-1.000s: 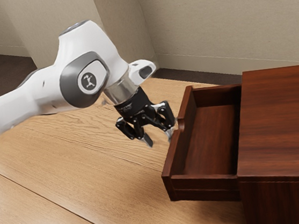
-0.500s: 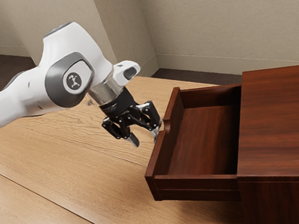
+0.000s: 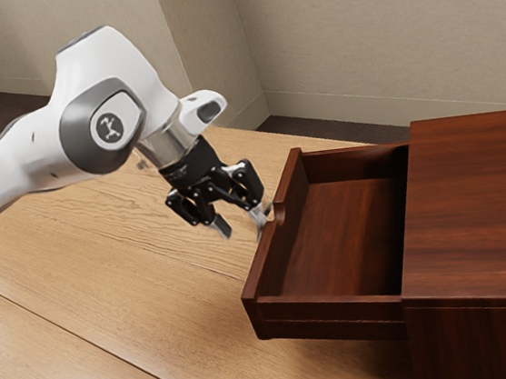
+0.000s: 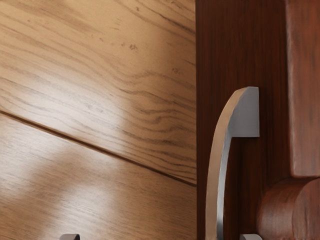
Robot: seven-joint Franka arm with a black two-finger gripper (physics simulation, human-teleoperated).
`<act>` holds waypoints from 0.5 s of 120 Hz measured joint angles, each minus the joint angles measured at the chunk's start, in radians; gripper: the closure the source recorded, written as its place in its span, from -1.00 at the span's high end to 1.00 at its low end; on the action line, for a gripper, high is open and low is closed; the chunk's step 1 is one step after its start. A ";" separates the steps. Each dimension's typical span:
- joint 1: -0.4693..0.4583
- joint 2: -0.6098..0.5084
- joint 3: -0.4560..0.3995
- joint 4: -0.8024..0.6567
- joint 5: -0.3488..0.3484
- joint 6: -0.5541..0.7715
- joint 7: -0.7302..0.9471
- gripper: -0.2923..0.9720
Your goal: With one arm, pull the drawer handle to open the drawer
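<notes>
Moved since earlier: drawer [image 3: 331, 235] has slid further out of the cabinet [image 3: 474, 201] toward the exterior view's left, and the gripper [image 3: 241, 220] has gone back with it; over the last half second the slide is small.
Drawer: stands well out of the cabinet, its bare floor showing; I judge the opening largely done.
Handle: a grey bowed bar [image 4: 220, 165] on the outer face of the drawer front, about midway along it [image 3: 271, 213].
Handle axis: runs parallel to the front's edge, across the line between the two fingers.
Handle from gripper: straight ahead of the hand, between the fingers but close to one fingertip [image 4: 249, 236] and well apart from the other [image 4: 70, 236].
Gripper: fingers spread wide, not clamped on anything; one finger looks hooked at the bar, so the pull seems to come from that finger alone.
Pull direction: away from the cabinet, square to the front, toward the exterior view's left.
Risk: a hooked hold may slip off if the hand drifts along the bar.
Cabinet: at the worktop's [image 3: 109, 288] side toward the exterior view's right.
</notes>
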 joint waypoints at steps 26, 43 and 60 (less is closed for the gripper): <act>-0.002 -0.039 0.000 0.015 -0.013 0.001 0.003 0.07; -0.008 -0.060 -0.006 0.066 -0.039 -0.002 -0.001 0.22; -0.020 -0.083 -0.052 0.168 -0.097 -0.042 -0.004 0.38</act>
